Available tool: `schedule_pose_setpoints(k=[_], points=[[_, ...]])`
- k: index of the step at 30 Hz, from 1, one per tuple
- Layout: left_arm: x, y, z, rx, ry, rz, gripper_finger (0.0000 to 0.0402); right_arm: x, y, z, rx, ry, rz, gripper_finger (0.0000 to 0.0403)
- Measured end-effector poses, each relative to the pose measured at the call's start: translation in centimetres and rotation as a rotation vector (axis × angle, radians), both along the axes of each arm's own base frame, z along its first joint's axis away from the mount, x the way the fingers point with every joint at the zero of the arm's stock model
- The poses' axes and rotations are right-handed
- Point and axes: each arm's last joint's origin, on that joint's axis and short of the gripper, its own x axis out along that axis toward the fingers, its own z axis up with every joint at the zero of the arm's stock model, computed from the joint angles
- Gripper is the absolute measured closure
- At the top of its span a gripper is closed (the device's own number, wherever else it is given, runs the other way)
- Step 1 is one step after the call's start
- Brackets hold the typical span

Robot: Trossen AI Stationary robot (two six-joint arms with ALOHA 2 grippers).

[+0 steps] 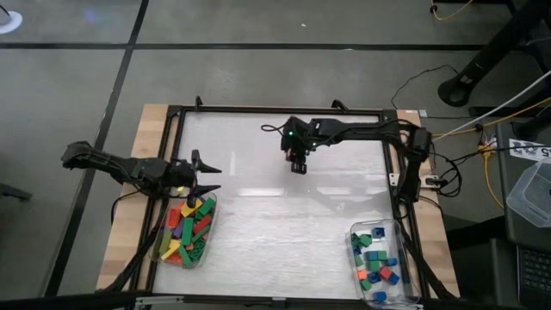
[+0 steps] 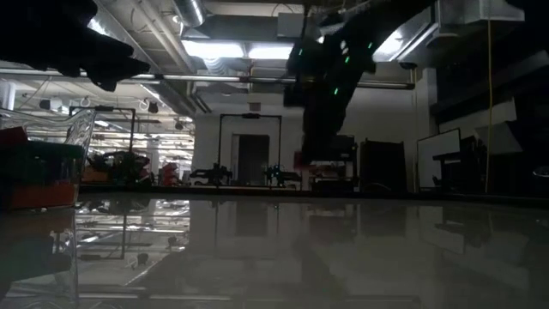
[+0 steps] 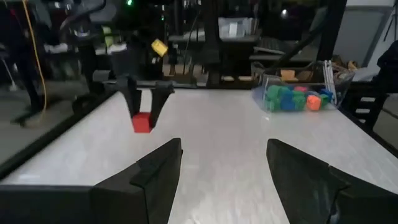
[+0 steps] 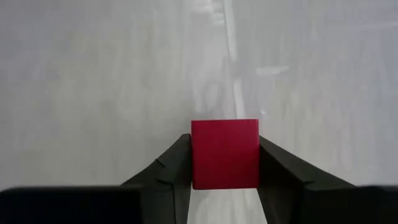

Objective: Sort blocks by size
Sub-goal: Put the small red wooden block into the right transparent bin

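My right gripper (image 1: 298, 166) hangs over the far middle of the white table (image 1: 284, 215), shut on a short red block (image 4: 224, 154). The left wrist view shows that block (image 3: 142, 122) between the right gripper's fingers. My left gripper (image 1: 212, 177) stands open and level at the table's left edge, with nothing between its fingers (image 3: 155, 174). It is just above the far end of a clear tub (image 1: 183, 232) of long blocks in green, red, yellow and orange. A second clear tub (image 1: 379, 263) at the near right holds short blocks, mostly blue and green. My right gripper pinches the red block by two opposite sides (image 4: 196, 155) between its two fingers. The fingers come from above, slanting down. The block sits square between the fingertips and is lifted clear of the table.
A black frame (image 1: 389, 155) borders the table. Cables run along the right side (image 1: 482, 151). The wide white middle of the table lies between the two tubs. The right tub also shows in the left wrist view (image 3: 297, 96).
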Motion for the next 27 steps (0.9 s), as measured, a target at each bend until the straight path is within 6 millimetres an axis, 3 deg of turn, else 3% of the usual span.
schedule_pose_setpoints(k=[8,13,21,27], points=[[-0.7,0.2,0.1,0.054,-0.065,-0.002,0.0176,-4.4,2.1,6.9,0.12,-0.042,-0.024,0.0267],[-1.6,0.6,0.4,0.088,-0.113,0.015,0.0176,-7.6,5.4,10.5,0.19,-0.028,-0.008,0.0263],[-2.4,1.5,0.2,0.099,-0.103,0.157,0.0176,-12.2,12.2,14.1,0.266,0.011,0.07,0.0264],[-2.3,1.8,-0.2,0.061,-0.092,0.19,0.0176,-15.4,16.4,15.6,0.177,0.008,0.068,0.0264]])
